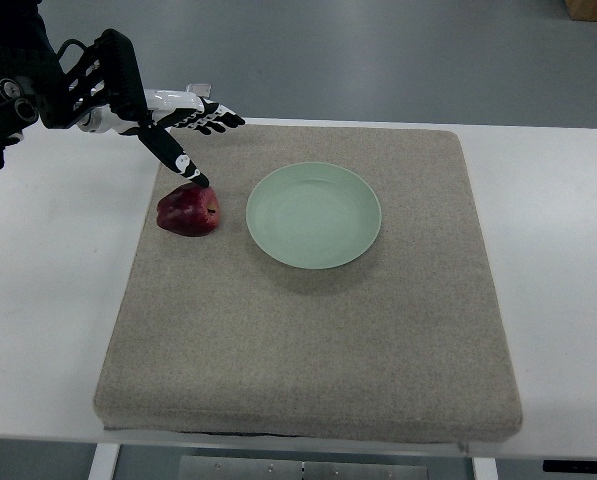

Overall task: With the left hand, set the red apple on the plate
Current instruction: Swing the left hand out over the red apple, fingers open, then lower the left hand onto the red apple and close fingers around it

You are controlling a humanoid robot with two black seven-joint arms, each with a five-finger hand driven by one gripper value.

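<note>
A square grey-beige felt mat (pixel 308 330) lies flat on a white desk (pixel 48 300), covering most of its middle and reaching close to the near edge. Bare white desk shows to both sides of the mat. Beyond the desk is a grey floor (pixel 378 55). A brown wooden or cardboard corner (pixel 591 9) shows at the top right.
</note>
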